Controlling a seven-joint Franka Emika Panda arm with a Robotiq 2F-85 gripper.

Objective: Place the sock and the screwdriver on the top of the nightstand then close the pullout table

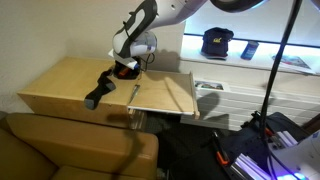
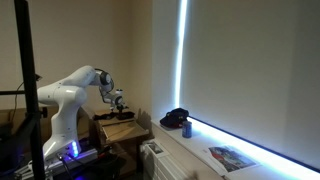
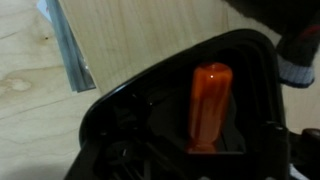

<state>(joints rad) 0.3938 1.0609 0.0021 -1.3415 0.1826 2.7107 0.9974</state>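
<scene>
Claw (image 1: 125, 69) closing over screwdriver (image 3: 210, 100); arm bent low over nightstand (image 1: 60, 85).

The screwdriver (image 3: 210, 105) has a bright red-orange handle, a little glossy, in the middle of the wrist view. The tray around it is black. The nightstand (image 1: 55, 85) is light tan wood with a fine, paler grain, and the pullout table (image 1: 165, 95) has the same tan. The sock (image 1: 97, 92) is dark with a grey-white cuff and a bit of red. At 10 o'clock in the wrist view, a metal strip (image 3: 72, 50) is silver-grey. The arm (image 2: 70, 90) is white with dark joints. At 2 o'clock in an exterior view, the cap (image 1: 217, 42) is black with a small pale badge, on a white shelf (image 1: 250, 65). At 7 o'clock the sofa (image 1: 70, 145) is brown.
</scene>
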